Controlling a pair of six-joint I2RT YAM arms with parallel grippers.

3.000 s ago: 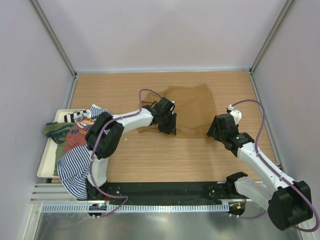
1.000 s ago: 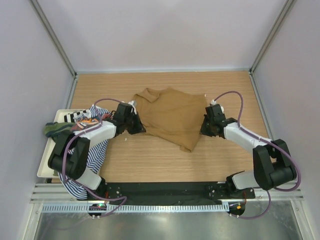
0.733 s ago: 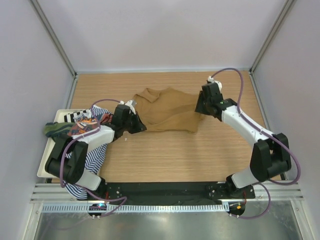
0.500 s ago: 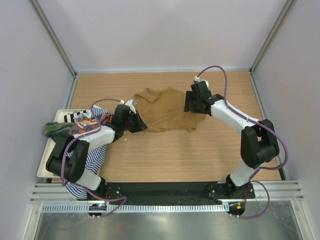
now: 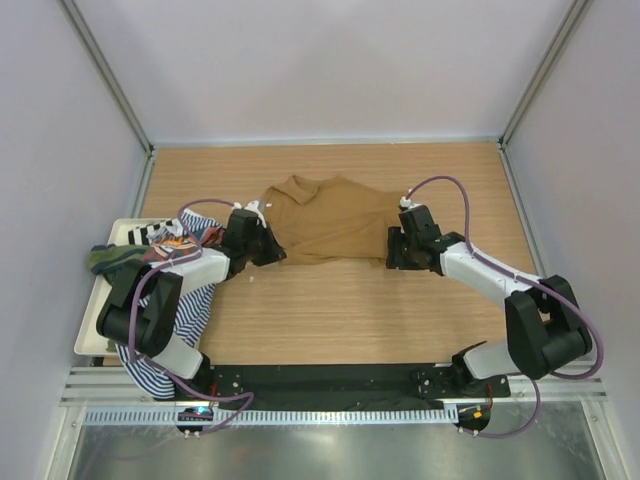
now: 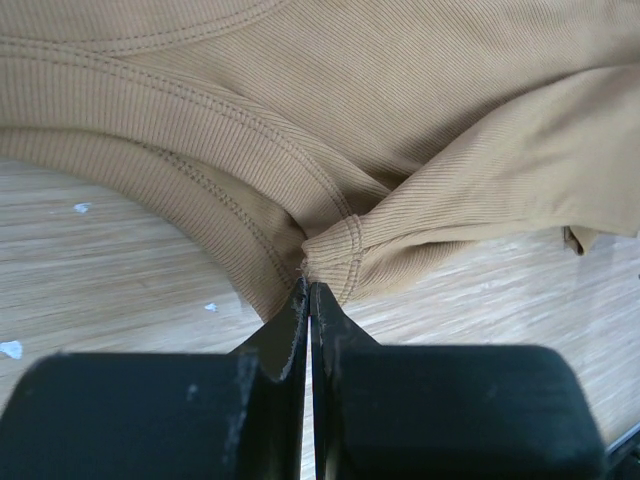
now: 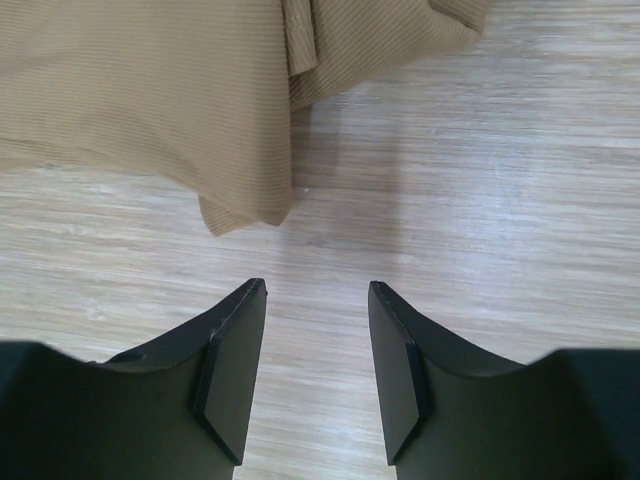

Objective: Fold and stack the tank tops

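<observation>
The tan-brown tank top (image 5: 335,220) lies folded on the wooden table, and fills the upper half of the left wrist view (image 6: 400,120). My left gripper (image 5: 276,254) is at its near left corner, shut on a stitched hem (image 6: 330,255) at the very tips (image 6: 308,288). My right gripper (image 5: 391,256) is at the top's near right edge, open, with bare wood between its fingers (image 7: 316,290). A loose corner of the tan top (image 7: 245,210) lies just ahead of them, untouched. The striped (image 5: 160,335), rust-red (image 5: 152,270) and olive (image 5: 110,258) tank tops lie heaped at the left.
The heap rests on a white tray (image 5: 92,318) at the table's left edge, with the striped top spilling over its near rim. Grey walls close the table at the back and sides. A black rail (image 5: 340,380) runs along the near edge.
The right gripper carried the tan top's right edge up and leftward, folding it over, then let go, opened and drew back to the near right edge. The left gripper moved leftward and shut on its corner.
</observation>
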